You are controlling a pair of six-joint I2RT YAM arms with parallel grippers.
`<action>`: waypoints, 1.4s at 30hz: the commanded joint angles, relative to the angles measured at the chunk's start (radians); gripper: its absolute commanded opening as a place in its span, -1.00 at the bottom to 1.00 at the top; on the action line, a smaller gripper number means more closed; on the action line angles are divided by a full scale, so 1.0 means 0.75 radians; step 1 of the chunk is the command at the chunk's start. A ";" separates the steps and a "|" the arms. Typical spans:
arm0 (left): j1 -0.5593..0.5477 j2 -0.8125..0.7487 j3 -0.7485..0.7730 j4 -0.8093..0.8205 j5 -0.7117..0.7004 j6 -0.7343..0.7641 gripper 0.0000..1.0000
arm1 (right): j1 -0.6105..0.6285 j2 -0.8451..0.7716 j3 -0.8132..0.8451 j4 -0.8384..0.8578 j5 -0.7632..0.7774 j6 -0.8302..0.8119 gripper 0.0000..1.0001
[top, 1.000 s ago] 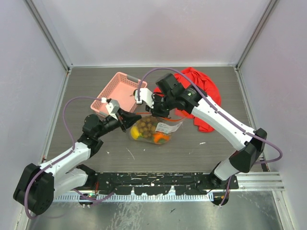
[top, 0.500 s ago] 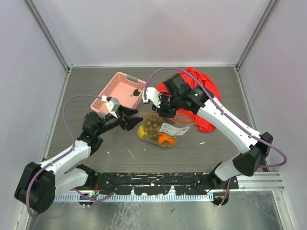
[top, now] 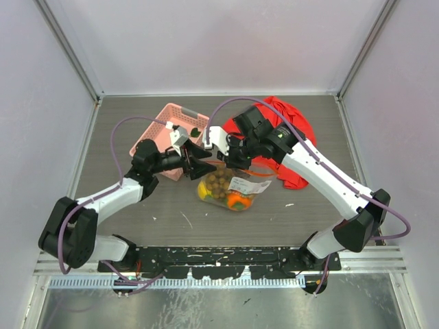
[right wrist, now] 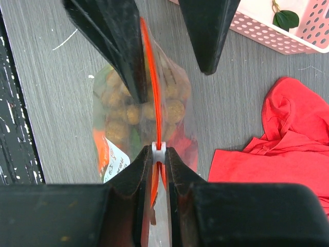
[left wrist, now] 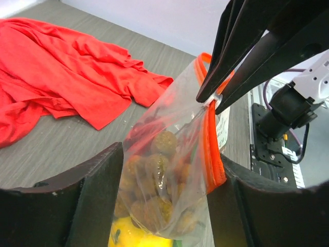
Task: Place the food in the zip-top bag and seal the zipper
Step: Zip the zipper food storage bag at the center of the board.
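Observation:
The zip-top bag (top: 223, 188) hangs from my right gripper with the food inside: golden-brown berries (top: 218, 181), an orange (top: 238, 200) and a yellow fruit (top: 204, 191). Its mouth is lifted, and the orange-red zipper (right wrist: 156, 98) runs straight up from my right gripper (right wrist: 160, 152). That gripper is shut on the zipper's white slider (right wrist: 160, 148). My left gripper (left wrist: 172, 175) is open, one finger on each side of the bag's upper part, with berries (left wrist: 154, 170) and the zipper (left wrist: 212, 149) between them. From above, the left gripper (top: 201, 163) faces the right gripper (top: 233, 159) closely.
A pink basket (top: 169, 130) holding a green leaf (top: 195, 132) sits just behind the left gripper. A red cloth (top: 291, 140) lies bunched behind and right of the bag, under the right arm. A black rail (top: 219, 259) runs along the near edge.
My left gripper has let go of the bag's edge and opened, and its arm has moved right toward the right gripper. The right gripper still pinches the slider, slightly further right.

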 commanded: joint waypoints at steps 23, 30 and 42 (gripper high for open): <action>0.007 -0.245 -0.098 -0.113 -0.465 0.017 -1.00 | -0.048 -0.229 -0.165 0.045 0.144 0.091 -0.99; 0.052 -0.250 -0.139 -0.079 -0.509 -0.033 -1.00 | -0.082 -0.292 -0.252 0.046 0.154 0.121 -0.99; 0.055 -0.315 -0.064 -0.306 -0.436 0.020 -0.66 | -0.088 -0.272 -0.226 0.057 0.123 0.094 -0.99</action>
